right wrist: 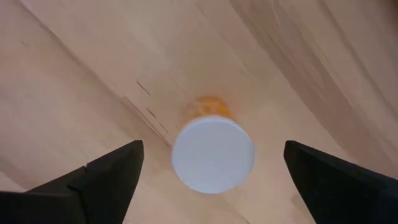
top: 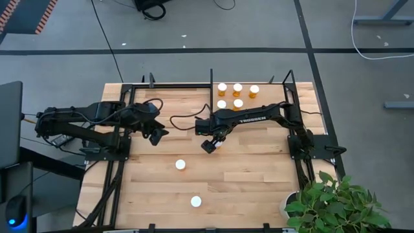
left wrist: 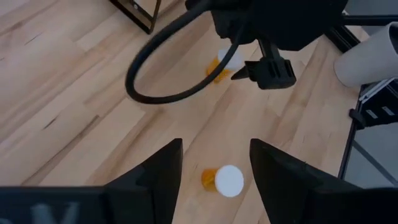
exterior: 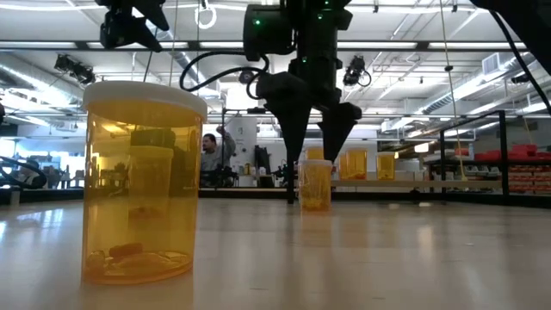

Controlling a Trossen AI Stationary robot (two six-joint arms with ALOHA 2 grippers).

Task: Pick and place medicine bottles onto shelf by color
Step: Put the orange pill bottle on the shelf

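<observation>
The right end effector (top: 211, 145) hangs fingers-down over one medicine bottle (right wrist: 213, 153), spread wide to either side of its white cap and gripping nothing. The left end effector (top: 157, 134), also spread and empty, hovers over the bench (top: 259, 175) to the left. Eight bottles are visible: five on the shelf (top: 275, 92), one under the right end effector, two (top: 180, 165) (top: 196, 202) standing loose nearer the front. Both arms reach inward from their sides.

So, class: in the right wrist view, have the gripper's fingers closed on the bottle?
No: the right gripper is open, its fingers clear of the bottle.
</observation>
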